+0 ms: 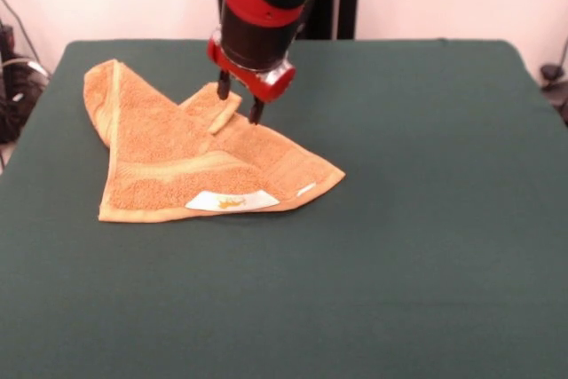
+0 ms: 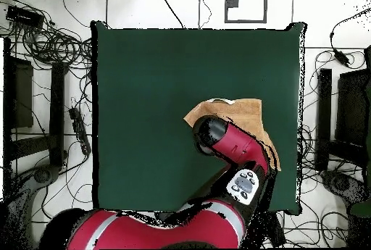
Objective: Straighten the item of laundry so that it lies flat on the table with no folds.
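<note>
We see a folded orange-tan towel (image 1: 191,157), white label (image 1: 231,201) with unreadable yellow print, our gripper (image 1: 238,99) spread apart over its small turned-up flap (image 1: 213,106), dark green table (image 1: 426,219).

Robotics lab: bench (image 2: 145,80) draped in dark green cloth, loose cables (image 2: 51,44) strewn over the white floor, dark equipment racks (image 2: 18,95) alongside.
</note>
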Action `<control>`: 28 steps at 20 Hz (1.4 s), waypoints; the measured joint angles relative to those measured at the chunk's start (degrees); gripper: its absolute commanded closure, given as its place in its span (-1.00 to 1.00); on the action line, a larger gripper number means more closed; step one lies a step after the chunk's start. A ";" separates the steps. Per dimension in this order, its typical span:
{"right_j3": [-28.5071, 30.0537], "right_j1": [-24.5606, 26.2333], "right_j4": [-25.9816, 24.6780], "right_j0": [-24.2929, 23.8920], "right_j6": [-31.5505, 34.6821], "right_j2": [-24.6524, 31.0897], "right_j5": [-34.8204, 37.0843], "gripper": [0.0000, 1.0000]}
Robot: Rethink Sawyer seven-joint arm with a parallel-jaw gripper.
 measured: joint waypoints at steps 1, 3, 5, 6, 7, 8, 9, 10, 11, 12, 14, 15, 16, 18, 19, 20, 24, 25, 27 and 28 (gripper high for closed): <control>-0.01 0.31 0.00 -0.15 0.00 0.01 -0.20 -1.00; -0.01 1.11 -0.01 -0.62 0.00 0.01 -0.77 -1.00; -0.02 1.95 0.00 -1.28 0.00 0.00 -1.31 -1.00; -0.03 2.38 0.01 -1.51 0.00 -0.07 -1.44 -1.00; -0.04 2.79 0.01 -1.69 0.00 -0.17 -1.44 -1.00; -0.04 3.12 0.01 -1.80 0.00 -0.27 -1.43 -1.00; -0.16 3.79 0.10 -1.93 0.00 -0.54 -1.42 -1.00; -0.39 4.03 0.15 -1.92 0.00 -0.76 -1.32 -1.00; -0.70 4.18 0.11 -1.81 0.00 -1.03 -1.20 -1.00; -1.01 4.42 0.12 -1.63 0.00 -1.35 -0.84 -1.00; -1.58 4.97 0.17 -1.30 0.00 -1.97 -0.11 -1.00; -1.82 5.18 0.15 -1.16 0.00 -2.22 0.16 -1.00; -2.06 5.40 0.15 -1.01 0.00 -2.47 0.45 -1.00; -2.30 5.68 0.19 -0.84 0.00 -2.83 0.74 -1.00; -2.28 5.73 0.17 -0.83 0.00 -2.97 0.75 -1.00; -2.28 5.81 0.15 -0.87 0.00 -3.15 0.74 -1.00; -2.08 6.32 0.14 -1.47 0.00 -4.22 0.70 -1.00; -1.90 6.32 0.13 -1.74 0.00 -4.45 0.70 -1.00; -1.59 6.32 -0.04 -2.34 0.00 -4.94 0.70 -1.00; -1.48 6.33 -0.18 -2.58 0.00 -5.19 0.70 -1.00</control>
